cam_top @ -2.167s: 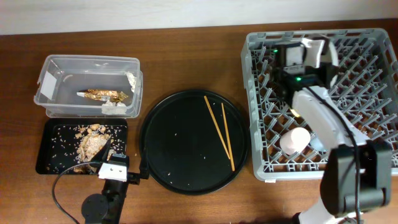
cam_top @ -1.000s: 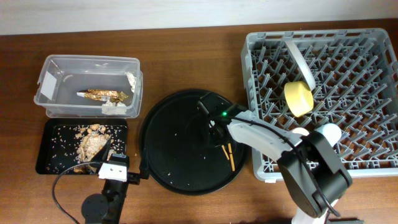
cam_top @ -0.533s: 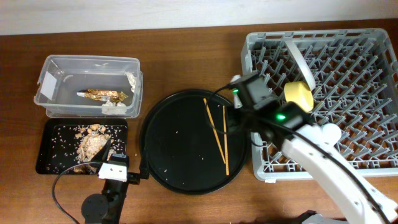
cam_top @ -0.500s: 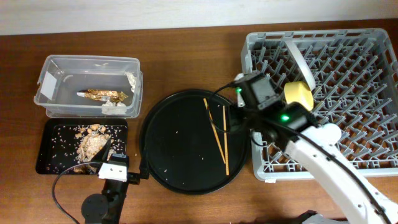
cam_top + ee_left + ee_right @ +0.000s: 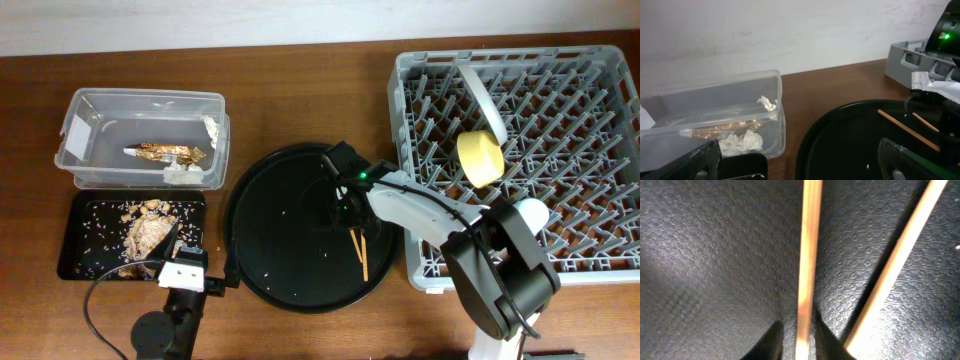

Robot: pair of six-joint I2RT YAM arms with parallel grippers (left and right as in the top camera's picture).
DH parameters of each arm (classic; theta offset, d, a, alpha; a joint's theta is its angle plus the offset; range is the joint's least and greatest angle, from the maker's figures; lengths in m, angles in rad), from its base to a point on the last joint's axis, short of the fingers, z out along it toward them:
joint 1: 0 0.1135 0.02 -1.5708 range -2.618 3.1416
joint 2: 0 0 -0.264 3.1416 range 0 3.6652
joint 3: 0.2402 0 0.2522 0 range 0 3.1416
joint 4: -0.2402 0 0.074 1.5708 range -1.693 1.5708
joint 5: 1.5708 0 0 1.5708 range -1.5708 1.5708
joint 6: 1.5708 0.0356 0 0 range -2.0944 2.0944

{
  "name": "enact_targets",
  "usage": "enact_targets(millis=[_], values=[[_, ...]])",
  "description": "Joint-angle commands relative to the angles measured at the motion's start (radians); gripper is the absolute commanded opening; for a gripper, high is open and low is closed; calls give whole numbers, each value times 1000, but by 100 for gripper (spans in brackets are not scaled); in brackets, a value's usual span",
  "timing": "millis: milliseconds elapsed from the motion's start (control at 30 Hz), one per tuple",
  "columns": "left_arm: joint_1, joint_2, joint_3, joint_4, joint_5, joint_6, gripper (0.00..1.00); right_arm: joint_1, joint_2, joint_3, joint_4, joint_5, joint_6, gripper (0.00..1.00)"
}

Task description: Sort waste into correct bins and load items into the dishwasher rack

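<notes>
Two thin wooden chopsticks [image 5: 361, 256] lie on the round black tray [image 5: 270, 240]. My right gripper [image 5: 346, 203] is down on them. In the right wrist view its fingers [image 5: 799, 340] closely straddle one chopstick [image 5: 808, 255], which still rests on the tray; the other chopstick [image 5: 905, 255] lies beside it. The dishwasher rack [image 5: 414, 272] holds the yellow bowl [image 5: 480, 157] and the upright grey-green plate [image 5: 483, 95]. The cups are hidden by my right arm. My left gripper [image 5: 183, 268] is open and empty at the front left, as the left wrist view [image 5: 800, 167] shows.
The clear tub [image 5: 140, 98] holds the gold foil wrapper [image 5: 165, 152] and white paper [image 5: 182, 173]. The shallow black rectangular tray [image 5: 75, 235] holds food scraps [image 5: 148, 235] and crumbs. The left wrist view shows the tub [image 5: 775, 80] and the round tray [image 5: 840, 140].
My right arm has come down from above the dishwasher rack onto the chopsticks, and its fingers now flank one of them. The left arm has not moved.
</notes>
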Motion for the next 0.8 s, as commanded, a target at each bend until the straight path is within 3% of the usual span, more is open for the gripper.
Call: enact_targets(millis=[0, 167, 433, 567, 700, 767], values=[[5, -5, -8, 2, 8, 16, 99, -1, 52, -11, -11, -39, 10, 5], [5, -5, -8, 2, 8, 16, 99, -2, -71, 11, -80, -26, -6, 4], [5, -5, -8, 2, 8, 16, 99, -124, -524, 16, -220, 245, -6, 4], [4, -5, -8, 2, 8, 16, 99, -259, -505, 10, -220, 289, -136, 4], [5, -5, -8, 2, 8, 16, 99, -317, -366, 4, -204, 223, -169, 4], [5, -5, -8, 2, 8, 16, 99, -306, -329, 5, -209, 215, -182, 13]])
